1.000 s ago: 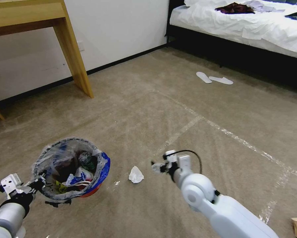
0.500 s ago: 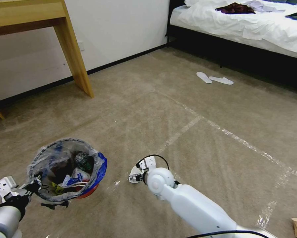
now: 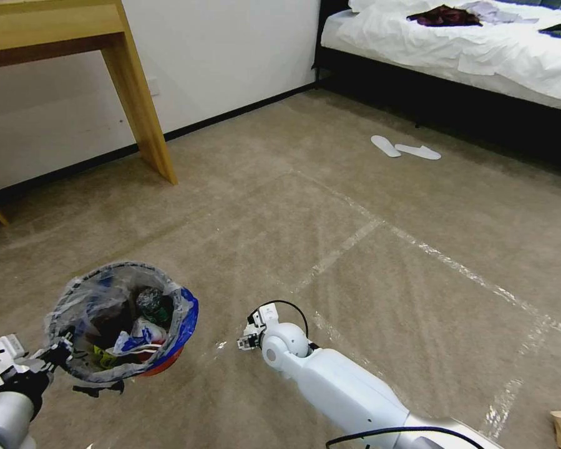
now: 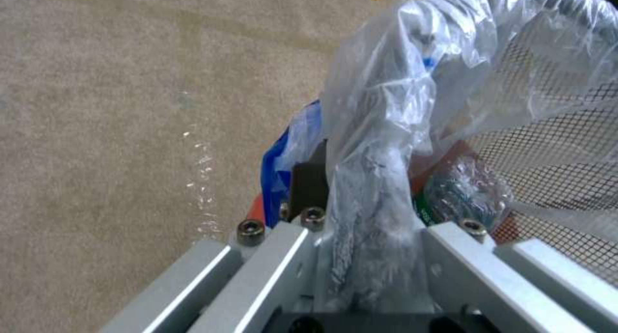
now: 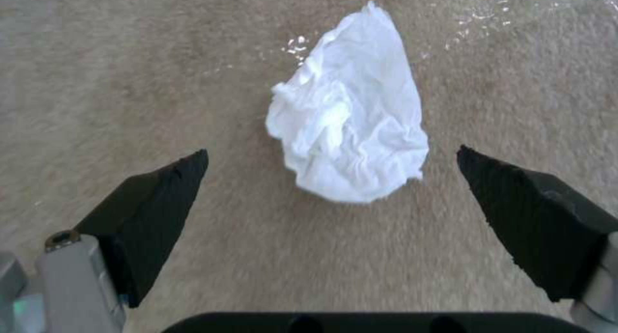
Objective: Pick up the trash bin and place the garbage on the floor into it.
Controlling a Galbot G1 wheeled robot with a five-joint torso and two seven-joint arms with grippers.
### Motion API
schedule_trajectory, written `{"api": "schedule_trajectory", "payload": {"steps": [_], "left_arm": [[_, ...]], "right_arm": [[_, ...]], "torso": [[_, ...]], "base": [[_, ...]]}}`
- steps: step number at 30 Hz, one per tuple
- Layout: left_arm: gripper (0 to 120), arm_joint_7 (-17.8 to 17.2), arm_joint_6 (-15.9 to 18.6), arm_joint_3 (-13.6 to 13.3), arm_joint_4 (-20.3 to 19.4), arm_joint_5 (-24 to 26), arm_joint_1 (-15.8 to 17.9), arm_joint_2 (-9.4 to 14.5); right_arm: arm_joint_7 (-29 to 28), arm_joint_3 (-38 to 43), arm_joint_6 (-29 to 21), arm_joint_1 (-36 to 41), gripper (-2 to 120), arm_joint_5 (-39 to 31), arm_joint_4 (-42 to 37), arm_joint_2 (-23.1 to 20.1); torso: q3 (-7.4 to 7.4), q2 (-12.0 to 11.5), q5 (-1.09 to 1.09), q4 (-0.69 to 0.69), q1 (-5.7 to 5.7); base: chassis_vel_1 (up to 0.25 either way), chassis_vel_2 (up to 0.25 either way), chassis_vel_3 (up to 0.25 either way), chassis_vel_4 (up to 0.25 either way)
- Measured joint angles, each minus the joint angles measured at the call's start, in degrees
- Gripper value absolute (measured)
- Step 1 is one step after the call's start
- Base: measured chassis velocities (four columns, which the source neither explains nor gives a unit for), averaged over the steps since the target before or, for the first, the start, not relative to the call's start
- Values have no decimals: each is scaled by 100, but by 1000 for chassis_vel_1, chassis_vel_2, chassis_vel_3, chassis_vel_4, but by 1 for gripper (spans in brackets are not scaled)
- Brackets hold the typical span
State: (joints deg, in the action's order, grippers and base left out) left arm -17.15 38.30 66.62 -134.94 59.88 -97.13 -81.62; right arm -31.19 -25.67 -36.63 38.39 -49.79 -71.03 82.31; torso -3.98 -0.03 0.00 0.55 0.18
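Left pincer (image 3: pixel 58 355), at the lower left, pinches the bag-covered rim of the trash bin (image 3: pixel 121 324) and holds it above the floor (image 3: pixel 355 199); litter lies inside. Right pincer (image 5: pixel 331 178), fingers (image 5: pixel 161 198) spread wide, hangs low over a white tissue wad (image 5: pixel 351 130) on the carpet, just right of the bin.
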Motion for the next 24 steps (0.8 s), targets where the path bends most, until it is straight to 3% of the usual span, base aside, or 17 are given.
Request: {"api": "schedule_trajectory", "payload": {"steps": [12, 15, 18, 24], "left_arm": [[1, 13, -7, 11, -12, 21, -38, 7], [1, 14, -9, 16, -12, 27, -38, 14], [1, 17, -12, -5, -17, 31, -37, 9], [1, 18, -14, -22, -17, 28, -27, 3]], "right_arm": [[297, 14, 336, -40, 85, 487, 591, 201], [318, 6, 367, -36, 76, 510, 610, 201], [386, -5, 467, -17, 58, 622, 683, 204], [427, -21, 536, -7, 43, 695, 714, 205]], "torso": [[1, 0, 0, 0, 0], [1, 0, 0, 0, 0], [1, 0, 1, 0, 0], [1, 0, 1, 0, 0]], "base": [[0, 0, 0, 0], [0, 0, 0, 0], [0, 0, 0, 0], [0, 0, 0, 0]]}}
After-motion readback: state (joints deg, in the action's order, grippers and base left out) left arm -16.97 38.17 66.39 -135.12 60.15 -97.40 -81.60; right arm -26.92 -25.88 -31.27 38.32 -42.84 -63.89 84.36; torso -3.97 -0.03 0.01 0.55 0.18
